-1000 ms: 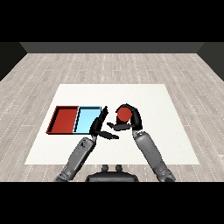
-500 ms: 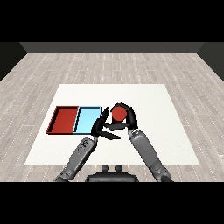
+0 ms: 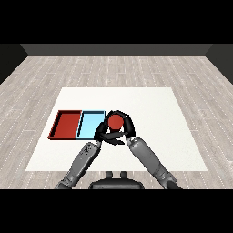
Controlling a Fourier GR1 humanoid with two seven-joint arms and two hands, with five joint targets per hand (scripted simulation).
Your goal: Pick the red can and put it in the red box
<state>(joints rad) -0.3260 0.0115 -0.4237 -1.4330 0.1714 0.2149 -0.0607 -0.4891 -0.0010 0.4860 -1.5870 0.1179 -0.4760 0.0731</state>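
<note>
Currently one red can (image 3: pixel 115 121), one red tray (image 3: pixel 67 124), one light blue tray (image 3: pixel 90 124). Right hand (image 3: pixel 126 127) curls round the can; left hand (image 3: pixel 99 133) fingers straight, holding nothing.

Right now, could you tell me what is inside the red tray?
The red tray shows only its bare red floor. The can is in the right hand, beside the blue tray, whose near right corner the left hand covers.

I see the right hand (image 3: pixel 124 128) curled round the red can (image 3: pixel 115 121) just right of the light blue tray (image 3: pixel 90 125), the red tray (image 3: pixel 66 124) beyond, the left hand (image 3: pixel 101 133) alongside, fingers straight.
</note>
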